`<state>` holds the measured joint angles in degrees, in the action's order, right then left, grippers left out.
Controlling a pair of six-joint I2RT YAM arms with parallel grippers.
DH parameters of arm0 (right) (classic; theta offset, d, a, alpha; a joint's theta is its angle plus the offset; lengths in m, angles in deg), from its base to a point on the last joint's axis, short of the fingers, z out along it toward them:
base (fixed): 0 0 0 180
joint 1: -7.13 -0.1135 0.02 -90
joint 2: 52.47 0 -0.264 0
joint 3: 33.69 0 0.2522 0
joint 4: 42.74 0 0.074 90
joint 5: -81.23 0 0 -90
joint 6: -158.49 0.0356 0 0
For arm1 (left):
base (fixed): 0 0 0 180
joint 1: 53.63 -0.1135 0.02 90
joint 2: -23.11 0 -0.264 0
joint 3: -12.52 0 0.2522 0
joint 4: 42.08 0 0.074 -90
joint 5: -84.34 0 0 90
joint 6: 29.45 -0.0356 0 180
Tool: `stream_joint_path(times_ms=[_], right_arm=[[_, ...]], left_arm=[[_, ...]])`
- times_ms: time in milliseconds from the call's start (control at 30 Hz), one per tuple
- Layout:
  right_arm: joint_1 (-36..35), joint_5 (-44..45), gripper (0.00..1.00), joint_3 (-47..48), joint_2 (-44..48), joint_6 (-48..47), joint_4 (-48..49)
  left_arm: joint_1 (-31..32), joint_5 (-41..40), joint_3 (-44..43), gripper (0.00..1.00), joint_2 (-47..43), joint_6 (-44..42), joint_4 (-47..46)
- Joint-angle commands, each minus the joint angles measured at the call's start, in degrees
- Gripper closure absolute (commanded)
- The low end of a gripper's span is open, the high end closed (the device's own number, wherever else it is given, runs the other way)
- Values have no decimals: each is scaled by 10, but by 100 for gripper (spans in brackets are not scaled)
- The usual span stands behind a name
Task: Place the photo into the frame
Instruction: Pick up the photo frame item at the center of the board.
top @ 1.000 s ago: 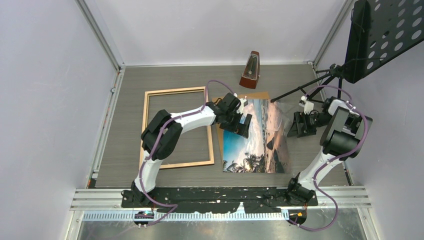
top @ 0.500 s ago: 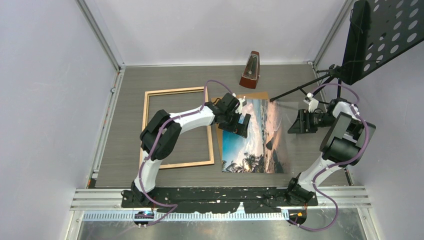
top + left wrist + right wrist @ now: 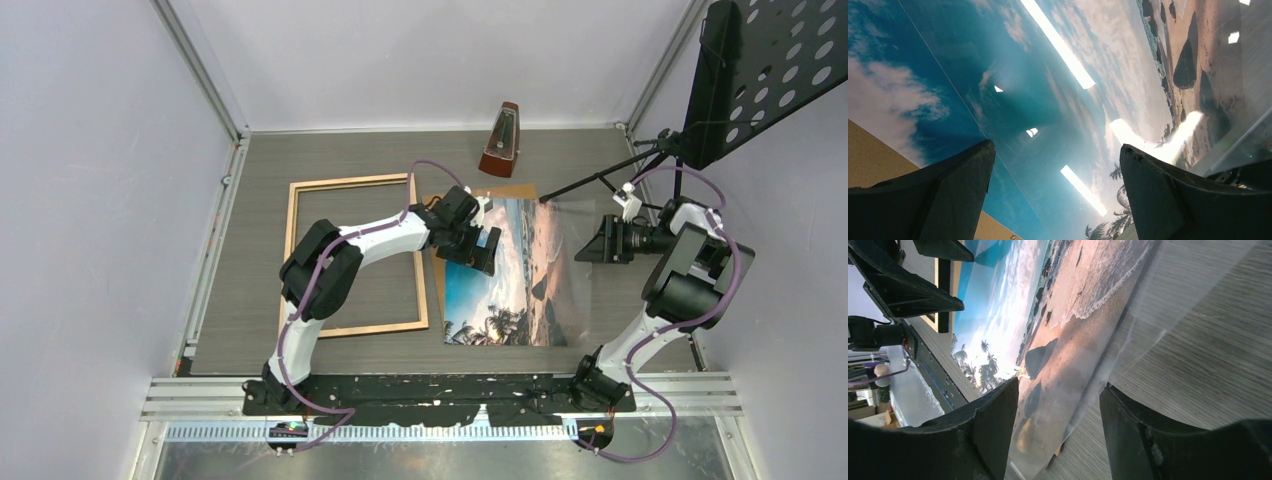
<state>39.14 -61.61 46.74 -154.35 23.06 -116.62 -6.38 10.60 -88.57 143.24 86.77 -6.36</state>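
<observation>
The photo [image 3: 510, 285], a glossy beach print, lies face up right of centre on a brown backing sheet [image 3: 437, 272]. A clear pane [image 3: 583, 290] lies over it, shifted right past its edge. The frame [image 3: 350, 183], a light wood rim, lies flat to the left with bare table inside. My left gripper [image 3: 487, 252] hovers open over the photo's upper left; sky fills the gap between its fingers [image 3: 1057, 145]. My right gripper [image 3: 582, 248] stands open at the pane's right edge; the photo [image 3: 1058, 340] and the pane [image 3: 1168, 305] run between its fingers [image 3: 1060, 385] untouched.
A wooden metronome [image 3: 500, 140] stands at the back, behind the photo. A black perforated music stand [image 3: 760, 70] rises at the back right, with one tripod leg [image 3: 590, 182] reaching toward the photo's far corner. Walls close in on three sides.
The right arm has risen a little, and its jaws have narrowed. The left arm, photo and frame have not moved.
</observation>
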Motion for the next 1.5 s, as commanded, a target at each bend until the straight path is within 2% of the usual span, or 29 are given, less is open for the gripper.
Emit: stream_joint_path(times_ms=[0, 367, 667, 900, 1200, 1467], right_arm=[[-9, -64, 35, 6, -24, 11, -36], [16, -78, 38, 2, -70, 40, -5], [11, -115, 43, 6, -93, 24, -21], [-9, -110, 45, 3, -98, 32, -8], [-6, -102, 59, 11, -100, 22, -3], [12, -84, 60, 41, -117, 0, -33]], left_arm=[[10, 25, 19, 1, 9, 7, 0], [11, 31, 19, 1, 1, 10, -4], [17, 40, 15, 1, 8, 9, -7], [17, 53, 14, 1, -1, 4, -16], [17, 76, 28, 1, -6, 5, -35], [17, 92, 39, 1, -17, 2, -54]])
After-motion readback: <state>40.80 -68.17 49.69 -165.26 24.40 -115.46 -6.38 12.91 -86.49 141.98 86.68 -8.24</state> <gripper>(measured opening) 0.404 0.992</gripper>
